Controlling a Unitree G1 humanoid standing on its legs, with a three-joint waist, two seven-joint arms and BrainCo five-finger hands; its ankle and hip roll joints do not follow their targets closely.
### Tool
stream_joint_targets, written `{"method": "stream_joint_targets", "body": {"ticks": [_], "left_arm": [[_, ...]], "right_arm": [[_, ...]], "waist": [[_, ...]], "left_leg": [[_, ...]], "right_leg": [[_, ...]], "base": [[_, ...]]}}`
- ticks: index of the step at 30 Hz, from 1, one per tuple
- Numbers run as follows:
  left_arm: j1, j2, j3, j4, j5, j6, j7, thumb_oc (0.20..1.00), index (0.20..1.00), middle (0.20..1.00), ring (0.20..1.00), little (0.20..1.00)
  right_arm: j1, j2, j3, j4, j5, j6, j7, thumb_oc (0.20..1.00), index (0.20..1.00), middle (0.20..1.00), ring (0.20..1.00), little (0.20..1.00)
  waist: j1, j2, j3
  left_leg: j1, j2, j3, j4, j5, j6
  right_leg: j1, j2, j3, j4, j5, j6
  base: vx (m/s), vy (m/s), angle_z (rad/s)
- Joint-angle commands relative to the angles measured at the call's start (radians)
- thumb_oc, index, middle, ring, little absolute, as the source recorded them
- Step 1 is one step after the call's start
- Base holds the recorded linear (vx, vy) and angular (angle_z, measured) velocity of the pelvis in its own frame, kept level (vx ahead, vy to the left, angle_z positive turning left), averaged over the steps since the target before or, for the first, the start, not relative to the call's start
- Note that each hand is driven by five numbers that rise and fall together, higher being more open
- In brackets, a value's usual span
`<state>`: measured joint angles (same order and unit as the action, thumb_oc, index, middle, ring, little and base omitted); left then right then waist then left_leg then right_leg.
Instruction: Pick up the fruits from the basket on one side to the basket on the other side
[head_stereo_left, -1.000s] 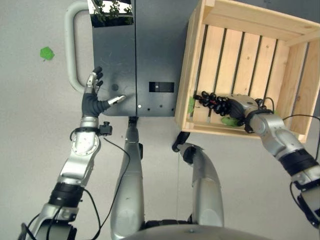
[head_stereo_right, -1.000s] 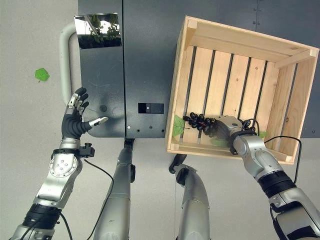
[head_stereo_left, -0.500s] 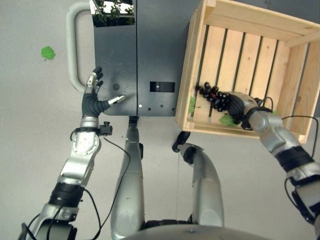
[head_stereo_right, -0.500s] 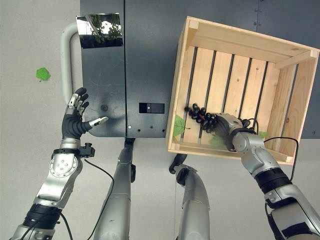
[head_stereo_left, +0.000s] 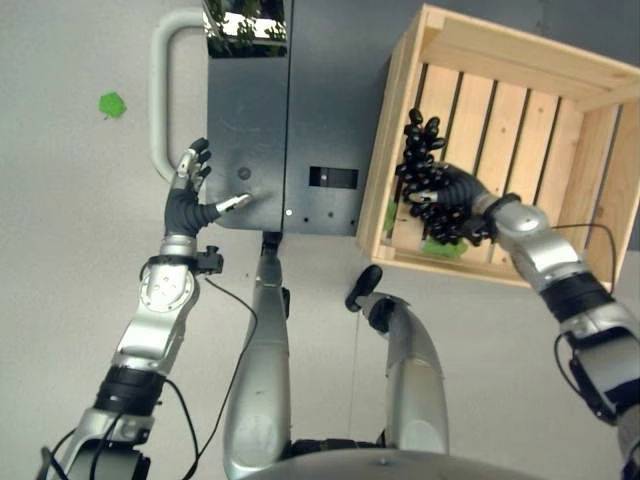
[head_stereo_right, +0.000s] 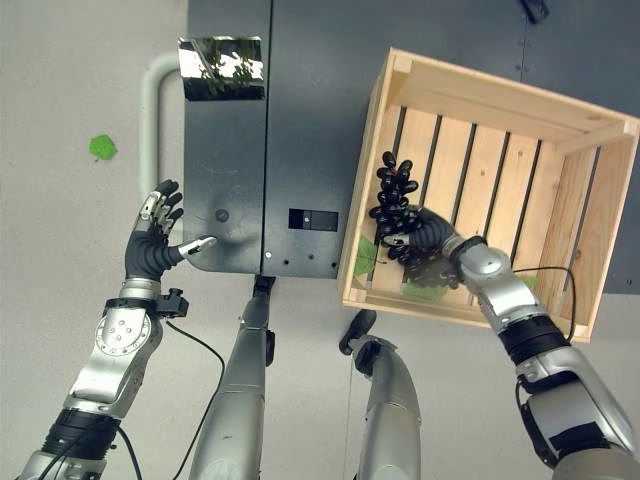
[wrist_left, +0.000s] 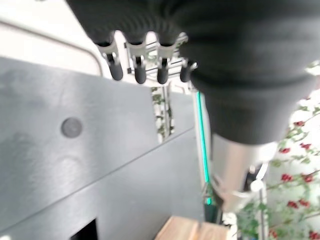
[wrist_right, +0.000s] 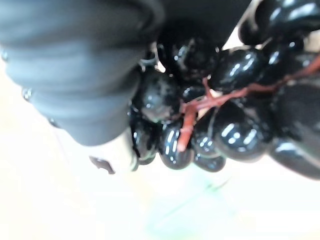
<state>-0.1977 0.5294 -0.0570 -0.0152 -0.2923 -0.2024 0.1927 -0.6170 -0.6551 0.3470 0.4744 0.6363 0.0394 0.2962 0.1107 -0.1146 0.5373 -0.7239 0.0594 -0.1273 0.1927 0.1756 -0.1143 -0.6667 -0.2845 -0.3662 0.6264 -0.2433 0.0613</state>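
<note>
A bunch of black grapes (head_stereo_left: 420, 165) is lifted above the slatted bottom of the wooden crate (head_stereo_left: 500, 60), near its left wall. My right hand (head_stereo_left: 455, 200) is shut on the bunch; up close the glossy grapes (wrist_right: 225, 115) and their reddish stem lie against the hand's dark cover. A green leaf (head_stereo_left: 442, 248) lies on the crate's bottom under the hand. My left hand (head_stereo_left: 188, 200) is open, fingers spread, raised beside the dark grey cabinet (head_stereo_left: 255, 130) and holding nothing.
The dark cabinet carries a grey looped handle (head_stereo_left: 160, 90) on its left side. A small green leaf (head_stereo_left: 110, 104) lies on the pale floor at far left. The crate stands on the right part of the cabinet.
My right hand has lifted the grape bunch up and leftward off the crate's bottom; the bunch now runs from front to back. The camera has shifted a little. The left hand stays as before.
</note>
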Motion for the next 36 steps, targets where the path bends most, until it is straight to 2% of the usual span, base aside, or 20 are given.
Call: {"method": "stream_joint_targets", "body": {"ticks": [1,2,3,4,5,6,12,16,18,20,24,28,31,36], "left_arm": [[-0.002,-0.024,0.022,-0.035,-0.02,-0.068,0.0,1.0,1.0,1.0,1.0,1.0],[-0.011,-0.025,0.025,-0.029,-0.019,-0.071,0.002,1.0,1.0,1.0,1.0,1.0],[-0.006,-0.032,0.025,-0.02,-0.02,-0.072,0.005,1.0,1.0,1.0,1.0,1.0],[-0.013,-0.029,0.025,-0.021,-0.02,-0.072,0.005,1.0,1.0,1.0,1.0,1.0],[-0.009,-0.038,0.026,-0.008,-0.024,-0.075,0.011,1.0,1.0,1.0,1.0,1.0],[-0.019,-0.041,0.03,-0.006,-0.025,-0.077,0.014,1.0,1.0,1.0,1.0,1.0],[-0.015,-0.052,0.035,0.004,-0.024,-0.078,0.015,1.0,1.0,1.0,1.0,1.0],[0.008,-0.06,0.05,0.008,-0.029,-0.077,0.004,1.0,1.0,1.0,1.0,1.0],[0.012,-0.06,0.053,0.011,-0.028,-0.077,0.001,1.0,1.0,1.0,1.0,1.0],[0.027,-0.057,0.071,0.024,-0.021,-0.077,-0.005,1.0,1.0,1.0,1.0,1.0],[0.057,-0.056,0.098,0.031,-0.017,-0.077,-0.019,1.0,1.0,1.0,1.0,1.0],[0.113,-0.058,0.127,0.036,-0.018,-0.077,-0.049,1.0,1.0,1.0,1.0,1.0],[0.172,-0.05,0.145,0.024,-0.015,-0.075,-0.094,1.0,1.0,1.0,1.0,1.0],[0.203,-0.036,0.149,0.008,-0.02,-0.072,-0.135,1.0,1.0,1.0,1.0,1.0]], "right_arm": [[0.038,0.035,-0.083,-0.041,0.191,-0.072,0.015,0.2,0.2,0.2,0.2,0.2],[0.049,0.051,-0.102,-0.045,0.212,-0.079,0.013,0.2,0.2,0.2,0.2,0.2],[0.077,0.075,-0.118,-0.052,0.237,-0.088,0.009,0.2,0.2,0.2,0.2,0.2],[0.074,0.075,-0.124,-0.056,0.237,-0.089,0.008,0.2,0.2,0.2,0.2,0.2],[0.112,0.111,-0.144,-0.069,0.274,-0.104,0.002,0.2,0.2,0.2,0.2,0.2],[0.118,0.128,-0.161,-0.076,0.296,-0.108,0.002,0.2,0.2,0.2,0.2,0.2],[0.193,0.209,-0.203,-0.138,0.379,-0.14,-0.009,0.2,0.2,0.2,0.2,0.2],[0.271,0.269,-0.232,-0.24,0.443,-0.157,0.003,0.2,0.2,0.2,0.2,0.2],[0.29,0.278,-0.237,-0.257,0.45,-0.157,0.006,0.2,0.2,0.2,0.2,0.2],[0.328,0.291,-0.253,-0.32,0.464,-0.164,0.005,0.2,0.2,0.2,0.2,0.2],[0.371,0.283,-0.268,-0.379,0.453,-0.159,0.008,0.2,0.2,0.2,0.2,0.2],[0.41,0.242,-0.303,-0.446,0.446,-0.14,0.026,0.2,0.2,0.2,0.2,0.2],[0.425,0.192,-0.339,-0.486,0.418,-0.139,0.023,0.2,0.2,0.2,0.2,0.2],[0.421,0.159,-0.372,-0.499,0.411,-0.138,0.01,0.2,0.2,0.2,0.2,0.2]], "waist": [[-0.018,0.042,-0.017],[-0.018,0.044,-0.017],[-0.02,0.046,-0.017],[-0.018,0.046,-0.017],[-0.021,0.05,-0.017],[-0.022,0.053,-0.017],[-0.024,0.062,-0.017],[-0.029,0.072,-0.017],[-0.031,0.072,-0.017],[-0.037,0.072,-0.017],[-0.042,0.07,-0.017],[-0.051,0.066,-0.07],[-0.057,0.06,-0.136],[-0.066,0.054,-0.194]], "left_leg": [[0.066,0.004,-0.011,0.1,-0.191,0.017],[0.047,0.0,-0.009,0.094,-0.163,0.019],[0.077,0.001,-0.01,0.097,-0.19,0.015],[0.054,-0.002,-0.009,0.093,-0.163,0.019],[0.09,-0.002,-0.013,0.097,-0.192,0.016],[0.074,-0.006,-0.012,0.092,-0.165,0.019],[0.127,-0.012,-0.011,0.09,-0.17,0.019],[0.22,-0.014,-0.001,0.077,-0.177,0.017],[0.245,-0.014,0.001,0.07,-0.178,0.017],[0.321,-0.014,0.012,0.046,-0.179,0.015],[0.404,-0.008,0.02,0.019,-0.178,0.014],[0.464,-0.002,0.036,-0.014,-0.17,0.012],[0.525,0.012,0.057,-0.065,-0.166,0.006],[0.572,0.022,0.067,-0.106,-0.158,0.003]], "right_leg": [[0.019,-0.008,0.023,-0.172,0.136,0.085],[0.004,-0.011,0.011,-0.181,0.163,0.075],[0.031,-0.011,0.019,-0.171,0.134,0.086],[0.013,-0.013,0.008,-0.182,0.16,0.076],[0.044,-0.016,0.017,-0.168,0.132,0.087],[0.033,-0.021,0.005,-0.179,0.158,0.077],[0.094,-0.028,-0.001,-0.186,0.16,0.082],[0.191,-0.033,-0.002,-0.207,0.166,0.086],[0.218,-0.032,-0.004,-0.218,0.17,0.086],[0.288,-0.028,0.0,-0.252,0.179,0.09],[0.372,-0.018,0.002,-0.289,0.19,0.092],[0.439,-0.002,0.0,-0.354,0.214,0.095],[0.5,0.019,-0.001,-0.422,0.224,0.101],[0.539,0.036,-0.003,-0.457,0.232,0.104]], "base": [[-0.07,0.006,0.07],[0.08,-0.046,0.1],[-0.07,0.012,0.08],[0.08,-0.034,0.07],[-0.07,0.021,0.05],[0.0,-0.003,0.1],[-0.01,0.005,0.04],[0.01,0.019,0.01],[0.0,0.017,0.01],[0.02,0.034,0.03],[0.03,0.033,-0.06],[0.04,0.022,-0.09],[0.06,0.019,-0.08],[0.05,0.01,-0.05]]}}
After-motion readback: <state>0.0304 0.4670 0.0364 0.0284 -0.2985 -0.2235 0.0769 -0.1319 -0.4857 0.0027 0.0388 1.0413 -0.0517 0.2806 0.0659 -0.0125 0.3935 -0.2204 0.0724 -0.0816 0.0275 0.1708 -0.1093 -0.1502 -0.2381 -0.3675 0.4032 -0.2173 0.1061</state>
